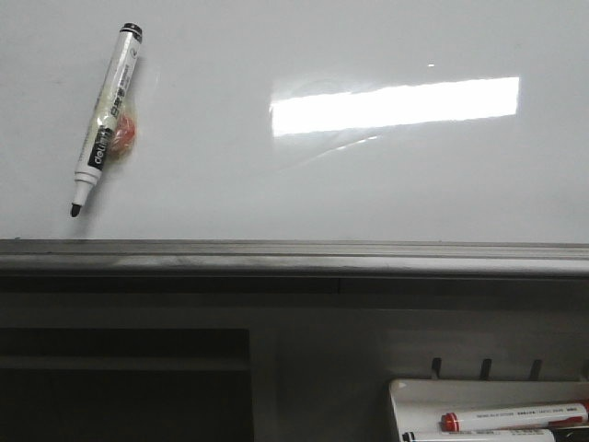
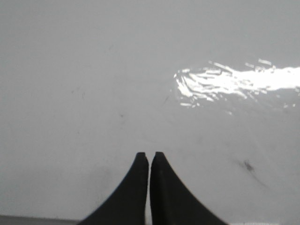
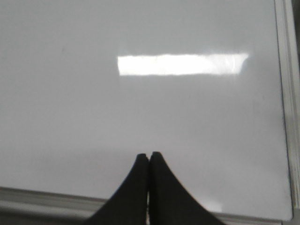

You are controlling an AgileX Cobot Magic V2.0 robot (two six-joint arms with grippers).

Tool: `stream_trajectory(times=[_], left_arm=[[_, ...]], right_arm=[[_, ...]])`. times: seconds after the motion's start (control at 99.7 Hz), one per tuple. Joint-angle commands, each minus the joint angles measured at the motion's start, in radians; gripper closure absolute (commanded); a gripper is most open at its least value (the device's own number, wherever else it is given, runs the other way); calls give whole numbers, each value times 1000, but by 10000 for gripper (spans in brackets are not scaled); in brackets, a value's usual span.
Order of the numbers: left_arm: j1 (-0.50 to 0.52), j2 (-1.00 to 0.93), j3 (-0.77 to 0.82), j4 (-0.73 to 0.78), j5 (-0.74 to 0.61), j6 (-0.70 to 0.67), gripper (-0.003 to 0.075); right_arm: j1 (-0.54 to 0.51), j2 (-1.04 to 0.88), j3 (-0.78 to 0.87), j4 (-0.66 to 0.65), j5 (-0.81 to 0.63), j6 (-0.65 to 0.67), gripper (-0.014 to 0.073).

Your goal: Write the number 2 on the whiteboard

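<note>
The whiteboard (image 1: 368, 184) fills the front view, glossy white with a bright rectangular reflection and a grey metal lower edge. No number 2 shows on it. A white marker (image 1: 108, 118) with a black tip lies uncapped on the board at upper left, tip pointing down, with a small orange object under its body. Neither gripper shows in the front view. My left gripper (image 2: 149, 154) is shut and empty over bare board (image 2: 93, 93). My right gripper (image 3: 149, 154) is shut and empty over the board (image 3: 140, 108) near its grey edge.
A small white tray (image 1: 414, 405) at the bottom right holds a red marker (image 1: 515, 418) and a black-capped marker (image 1: 479, 436). The board's grey frame (image 3: 288, 93) runs along one side in the right wrist view. Faint dark smudges (image 2: 247, 164) mark the board.
</note>
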Motion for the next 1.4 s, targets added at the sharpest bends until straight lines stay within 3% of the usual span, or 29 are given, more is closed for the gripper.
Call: stream_trajectory(times=[0.0, 0.241, 0.441, 0.562, 0.712, 0.863, 0.933, 1.033, 1.103, 1.184, 1.394], left_arm=[[-7, 15, 9, -25, -138, -11, 741], [-7, 15, -53, -31, -140, -16, 741], [-7, 29, -218, -50, 210, -16, 741], [-7, 64, -294, -65, 300, -16, 741], [-7, 79, -344, -96, 316, -16, 741], [-7, 79, -338, -96, 267, -16, 734], [-7, 79, -338, -96, 249, -16, 670], [-7, 79, -328, -96, 185, -16, 473], [-7, 79, -316, -115, 128, -16, 379], [-8, 81, -302, -142, 53, -16, 355], [-77, 83, -302, -132, 61, -5, 351]], right_arm=[[-4, -20, 25, -11, -143, -11, 664], [-4, -20, 13, 217, -92, 72, 664], [6, -5, -104, 297, 69, 72, 664], [10, 53, -215, 297, 197, 59, 661], [10, 147, -387, 297, 412, -76, 661], [10, 204, -453, 297, 503, -79, 662], [10, 216, -439, 297, 504, -79, 662], [10, 218, -412, 297, 500, -79, 662], [10, 218, -398, 299, 505, -79, 662], [10, 218, -396, 307, 539, -79, 662], [10, 218, -396, 332, 554, -80, 662]])
